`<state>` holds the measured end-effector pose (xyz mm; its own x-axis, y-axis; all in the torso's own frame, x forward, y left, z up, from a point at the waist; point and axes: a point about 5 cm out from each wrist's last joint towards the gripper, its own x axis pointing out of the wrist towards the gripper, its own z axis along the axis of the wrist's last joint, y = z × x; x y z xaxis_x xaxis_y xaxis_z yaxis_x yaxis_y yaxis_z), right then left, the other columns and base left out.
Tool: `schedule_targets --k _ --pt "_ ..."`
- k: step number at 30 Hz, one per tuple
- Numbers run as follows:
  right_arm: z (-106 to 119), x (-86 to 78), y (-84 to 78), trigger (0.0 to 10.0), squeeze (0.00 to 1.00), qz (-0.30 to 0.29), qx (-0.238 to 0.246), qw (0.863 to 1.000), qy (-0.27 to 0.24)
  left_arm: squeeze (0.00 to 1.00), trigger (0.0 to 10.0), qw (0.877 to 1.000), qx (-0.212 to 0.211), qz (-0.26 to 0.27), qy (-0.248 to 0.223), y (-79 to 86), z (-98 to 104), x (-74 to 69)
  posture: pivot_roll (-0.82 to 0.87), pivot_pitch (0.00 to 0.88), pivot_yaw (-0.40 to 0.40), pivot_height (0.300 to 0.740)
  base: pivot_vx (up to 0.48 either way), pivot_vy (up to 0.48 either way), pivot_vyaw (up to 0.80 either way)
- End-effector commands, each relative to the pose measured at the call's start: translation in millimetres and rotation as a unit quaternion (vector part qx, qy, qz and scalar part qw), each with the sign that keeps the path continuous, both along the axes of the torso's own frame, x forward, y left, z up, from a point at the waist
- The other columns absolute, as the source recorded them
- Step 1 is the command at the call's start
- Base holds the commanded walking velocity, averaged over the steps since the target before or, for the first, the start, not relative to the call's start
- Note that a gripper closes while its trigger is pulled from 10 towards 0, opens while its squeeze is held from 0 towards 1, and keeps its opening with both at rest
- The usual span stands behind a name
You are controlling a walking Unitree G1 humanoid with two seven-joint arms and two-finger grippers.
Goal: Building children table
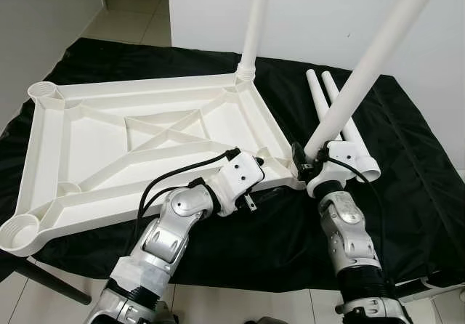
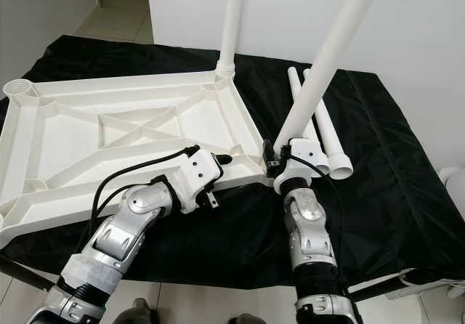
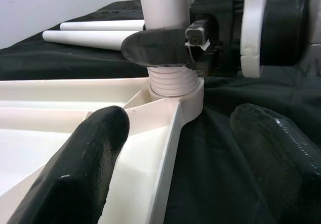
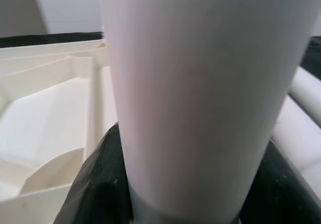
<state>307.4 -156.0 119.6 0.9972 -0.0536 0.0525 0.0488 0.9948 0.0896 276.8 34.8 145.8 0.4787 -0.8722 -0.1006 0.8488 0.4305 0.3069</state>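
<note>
A white plastic tabletop (image 1: 43, 150) lies upside down on a black cloth. One white leg (image 1: 256, 19) stands upright in its far right corner. My right gripper (image 1: 309, 160) is shut on a second leg (image 1: 370, 55), which leans to the right. That leg's threaded end (image 3: 168, 81) sits in the near right corner socket. In the right wrist view the leg (image 4: 200, 93) is pinched between the black fingers (image 4: 100, 184). My left gripper (image 3: 183, 128) is open, straddling the tabletop's near rim beside that corner, and holds nothing.
Two loose legs (image 1: 323, 95) lie side by side on the black cloth (image 1: 414, 179), just right of the tabletop. Open sockets show at the near left (image 1: 18, 231) and far left (image 1: 45, 90) corners. A white wall stands behind, and tiled floor lies below.
</note>
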Motion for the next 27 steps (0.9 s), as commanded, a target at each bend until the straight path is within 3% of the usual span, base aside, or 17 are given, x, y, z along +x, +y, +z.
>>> schedule_targets --k 1,6,8,10,26,27 --pt "-21.5 -13.0 0.5 10.0 0.0 -0.085 0.007 0.994 0.063 0.0 10.0 1.0 -0.002 0.03 -0.01 1.1 0.6 1.9 0.07 0.004 -0.11 0.74 0.0 0.0 0.0" --pt "-22.7 -19.8 11.9 10.0 0.0 -0.118 0.023 0.99 0.071 0.0 10.0 0.999 -0.002 0.032 -0.011 1.6 1.1 2.7 0.07 0.003 -0.11 0.74 0.0 0.0 0.0" --pt "-22.7 -21.5 24.4 10.0 0.0 -0.093 0.029 0.993 0.07 0.0 10.0 0.999 -0.003 0.033 -0.01 2.4 0.9 2.6 0.07 0.001 -0.104 0.74 0.0 0.0 0.0" --pt "-22.2 -21.7 26.9 10.0 0.0 -0.083 0.029 0.994 0.067 0.0 10.0 0.999 -0.002 0.033 -0.01 2.8 0.8 2.6 0.07 0.002 -0.103 0.74 0.0 0.0 0.0" --pt "-17.5 -27.5 19.0 10.0 0.0 -0.101 0.042 0.992 0.066 0.0 10.0 1.0 0.001 0.025 -0.009 5.8 3.3 1.6 0.09 0.022 -0.077 0.74 0.0 0.0 0.0" --pt "-16.1 -27.7 18.6 10.0 1.0 -0.1 0.044 0.992 0.063 0.0 10.0 1.0 0.003 0.025 -0.01 6.3 3.2 1.7 0.09 0.027 -0.074 0.74 0.0 0.0 0.0"
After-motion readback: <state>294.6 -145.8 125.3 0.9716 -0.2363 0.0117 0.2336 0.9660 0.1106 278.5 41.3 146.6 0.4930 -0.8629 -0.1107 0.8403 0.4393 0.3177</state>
